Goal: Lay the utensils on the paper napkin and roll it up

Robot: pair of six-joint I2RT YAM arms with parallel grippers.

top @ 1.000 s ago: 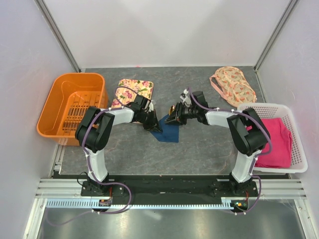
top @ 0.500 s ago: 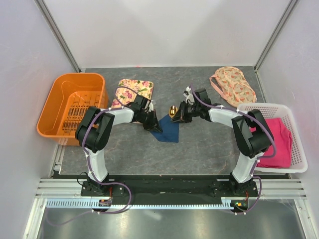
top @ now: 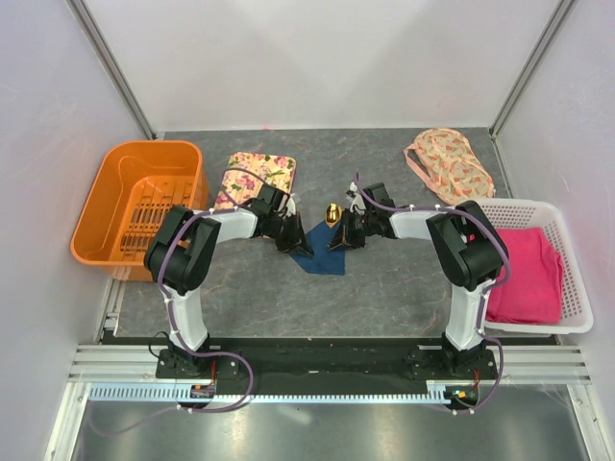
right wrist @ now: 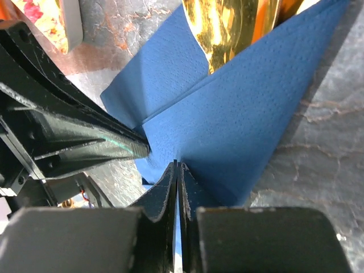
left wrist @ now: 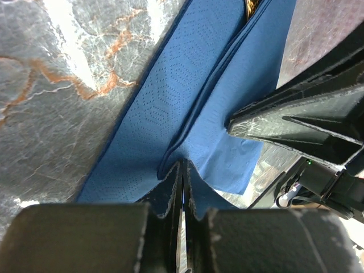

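Observation:
The navy paper napkin (top: pixel 322 257) lies mid-table, folded up between both grippers. A gold spoon bowl, one of the utensils (top: pixel 332 213), sticks out at its far end. In the right wrist view the spoon (right wrist: pixel 227 25) is tucked under a raised napkin (right wrist: pixel 239 114) flap. My left gripper (top: pixel 294 242) is at the napkin's left edge. Its jaws (left wrist: pixel 182 164) are shut, with a napkin (left wrist: pixel 170 96) fold tented up to their tips. My right gripper (top: pixel 339 240) is at the right edge, its jaws (right wrist: pixel 177 165) shut on the sheet's edge. The other utensils are hidden.
An orange basket (top: pixel 144 197) stands at the left, with the floral tray (top: pixel 261 173) beside it. A floral fabric bag (top: pixel 450 163) lies at the back right. A white basket (top: pixel 509 205) holding a pink cloth (top: pixel 527 274) sits at the right.
My right gripper has come off the gold spoon, dropped toward the near side onto the napkin's right edge, and shut there. The left gripper has stayed put.

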